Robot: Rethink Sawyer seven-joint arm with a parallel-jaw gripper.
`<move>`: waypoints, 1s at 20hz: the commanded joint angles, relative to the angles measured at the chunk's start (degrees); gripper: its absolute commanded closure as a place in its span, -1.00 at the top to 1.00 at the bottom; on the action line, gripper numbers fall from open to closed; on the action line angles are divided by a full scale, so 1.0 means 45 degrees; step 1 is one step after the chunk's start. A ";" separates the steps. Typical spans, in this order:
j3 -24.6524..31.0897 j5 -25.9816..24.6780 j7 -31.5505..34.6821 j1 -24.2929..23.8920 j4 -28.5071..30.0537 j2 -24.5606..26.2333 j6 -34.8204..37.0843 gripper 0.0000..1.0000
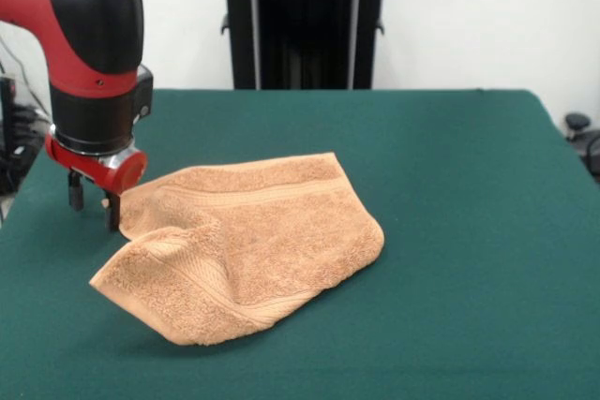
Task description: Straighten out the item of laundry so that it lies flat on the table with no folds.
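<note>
The orange-tan terry towel (253, 250) lies left of the middle of the dark green table (450, 185). It is rumpled: its near left part is folded over itself, with a woven border band running across the fold, and its right side bulges up. No white tag shows. My gripper (94, 208) hangs from the red and black arm at the towel's far left corner. Its two dark fingers (113, 215) stand apart, low over the table, the right one against the towel's edge. A small light tan bit shows between them.
A black frame (305, 25) stands at the table's far side. The table's left edge runs close beside the gripper. Dark equipment (577, 128) shows beyond the table's right corner.
</note>
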 commanded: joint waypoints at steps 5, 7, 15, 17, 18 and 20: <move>0.1395 0.0432 0.0669 0.0741 0.1138 0.0086 0.0912 1.00; 0.1369 0.0308 0.0565 0.0696 0.1117 0.0120 0.0772 1.00; 0.1361 0.0034 -0.0042 0.0447 0.1238 -0.0321 0.1010 1.00; 0.1388 0.0078 -0.0122 0.0408 0.1320 -0.0482 0.1211 1.00; 0.1410 0.0099 -0.0152 0.0399 0.1370 -0.0565 0.1292 1.00; 0.1463 0.0149 -0.0229 0.0355 0.1467 -0.0761 0.1465 1.00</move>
